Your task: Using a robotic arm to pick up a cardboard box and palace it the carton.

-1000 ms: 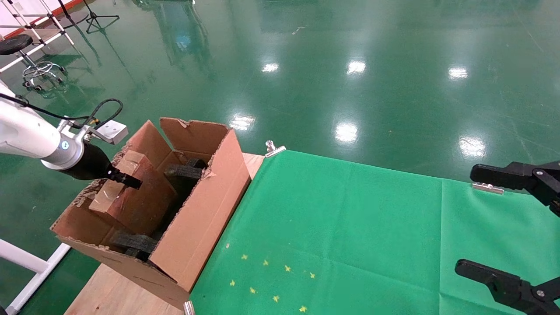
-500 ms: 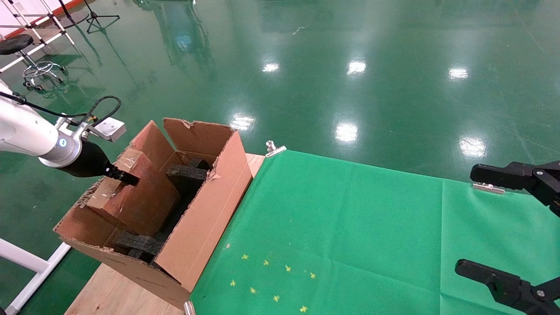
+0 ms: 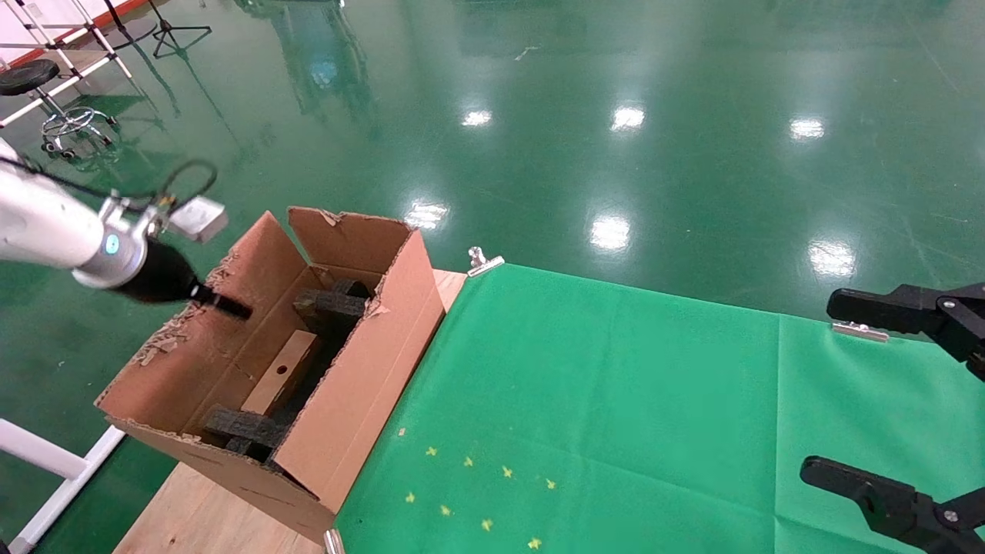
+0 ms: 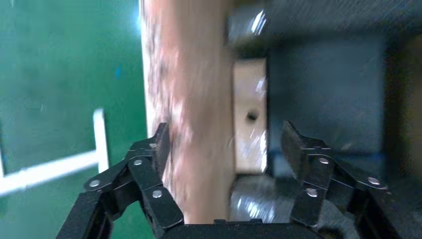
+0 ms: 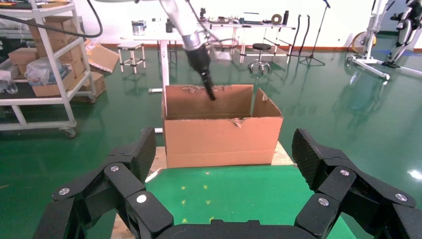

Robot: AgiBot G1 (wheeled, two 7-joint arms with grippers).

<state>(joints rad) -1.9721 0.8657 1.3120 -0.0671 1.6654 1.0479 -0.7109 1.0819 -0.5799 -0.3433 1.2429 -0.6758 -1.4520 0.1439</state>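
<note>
A large brown corrugated carton (image 3: pixel 308 400) with ragged, torn rims and upright flaps is sitting on the pale wooden edge of a table (image 3: pixel 192 519), just beside a smooth green cloth (image 3: pixel 616 400) dotted with small yellow stars. Inside the carton, a small slim rectangular cardboard box (image 3: pixel 282 373) is lying on its edge, its narrow tan face turned upward and showing a round hole. Rough black foam blocks (image 3: pixel 331 302) are sitting at both ends of the box, one at the far end and one at the near end.

The robotic arm (image 3: pixel 46 227), smooth white with a silver wrist and a glowing blue ring, is hovering at the carton's left flap. Its left gripper (image 4: pixel 226 149), made of black linked fingers, is spread wide and holding nothing; in the left wrist view it is straddling the carton's wall, with the box below it.

The right gripper (image 5: pixel 224 164), all black, is hanging parked over the cloth's right side, well apart from the carton, its fingers spread and empty. A glossy green floor (image 3: pixel 616 115) is reflecting ceiling lights.
</note>
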